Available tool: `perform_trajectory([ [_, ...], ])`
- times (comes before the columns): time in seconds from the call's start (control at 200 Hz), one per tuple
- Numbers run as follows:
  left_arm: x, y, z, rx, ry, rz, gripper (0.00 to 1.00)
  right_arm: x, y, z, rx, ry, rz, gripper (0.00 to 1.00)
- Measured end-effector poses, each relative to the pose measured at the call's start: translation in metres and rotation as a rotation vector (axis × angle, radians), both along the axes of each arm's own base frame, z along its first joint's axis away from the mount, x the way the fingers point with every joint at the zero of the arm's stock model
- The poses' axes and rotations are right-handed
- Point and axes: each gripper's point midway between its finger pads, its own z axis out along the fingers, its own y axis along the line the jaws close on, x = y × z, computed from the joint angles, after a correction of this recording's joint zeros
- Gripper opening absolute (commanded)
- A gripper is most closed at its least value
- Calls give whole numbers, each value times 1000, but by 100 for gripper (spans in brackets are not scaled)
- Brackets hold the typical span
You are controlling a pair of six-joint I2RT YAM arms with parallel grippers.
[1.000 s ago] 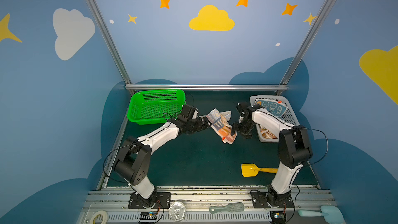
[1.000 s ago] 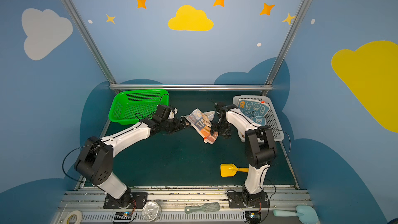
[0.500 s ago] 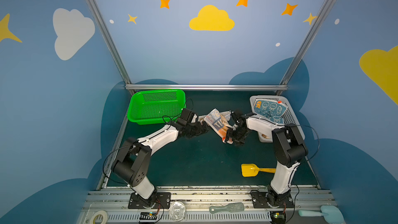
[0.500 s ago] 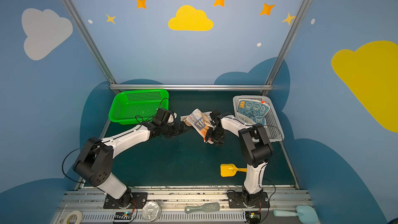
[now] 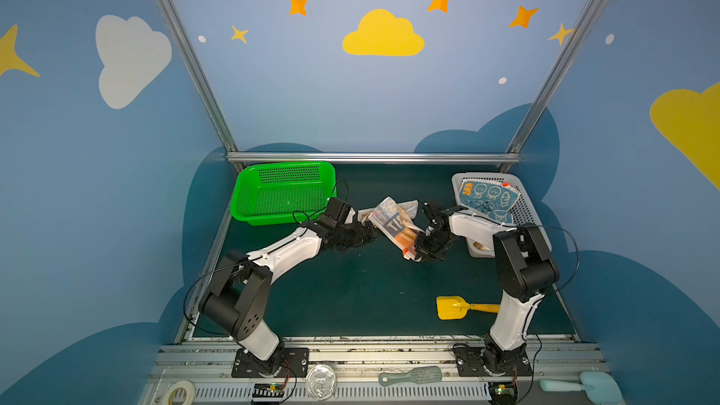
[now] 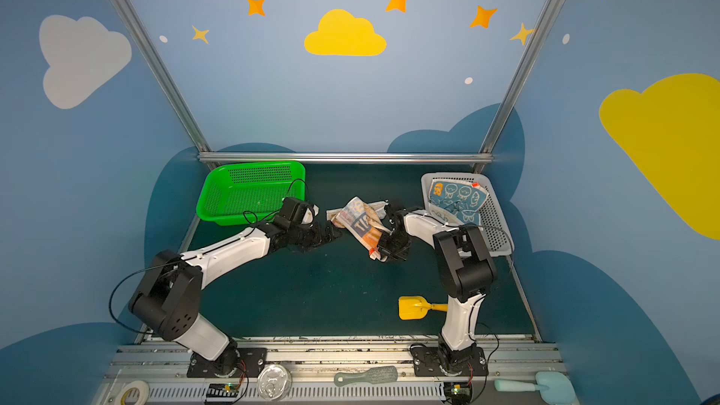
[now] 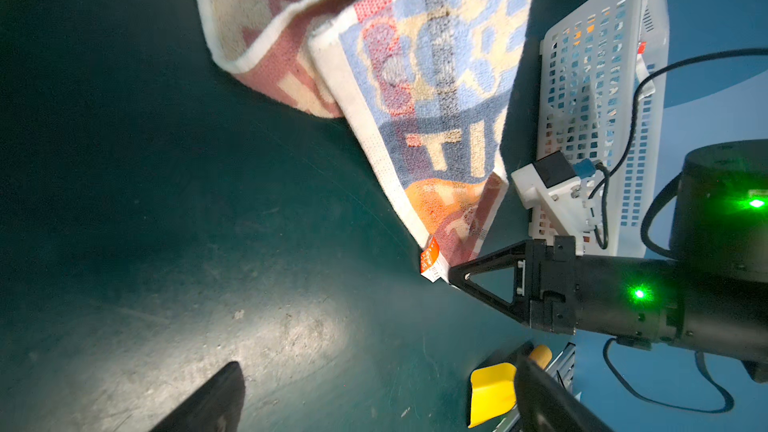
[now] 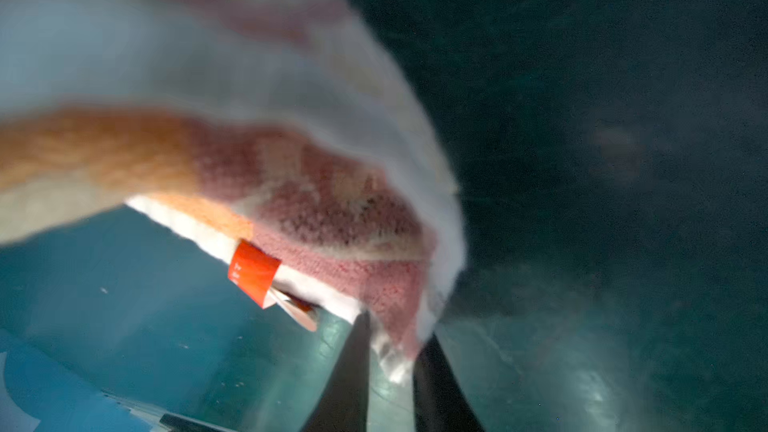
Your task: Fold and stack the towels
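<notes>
Towel (image 5: 395,224) corner pinched in right tool (image 8: 397,328), left tool (image 7: 380,398) spread wide, nr towel, holding nothing

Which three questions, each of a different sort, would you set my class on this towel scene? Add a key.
1. True or false: the right gripper is shut on a corner of the lettered towel, beside its red tag.
2. Where does the blue towel lie? A: in the green basket. B: in the white basket. C: flat on the mat.
3. Fill in: the left gripper has its jaws ____.

Key: 1 true; 2 B; 3 open.
</notes>
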Motion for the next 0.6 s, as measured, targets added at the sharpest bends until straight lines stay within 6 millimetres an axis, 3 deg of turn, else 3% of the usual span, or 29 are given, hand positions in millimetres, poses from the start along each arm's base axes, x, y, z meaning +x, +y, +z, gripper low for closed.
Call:
perform_trajectory([
  [0.265,6,-7,-6,19,7,-20,99,6,-10,0,-5,-19,25,0],
  [0.601,37,-25,-23,52,13,-58,82,16,-39,1,-66,-42,14,0],
])
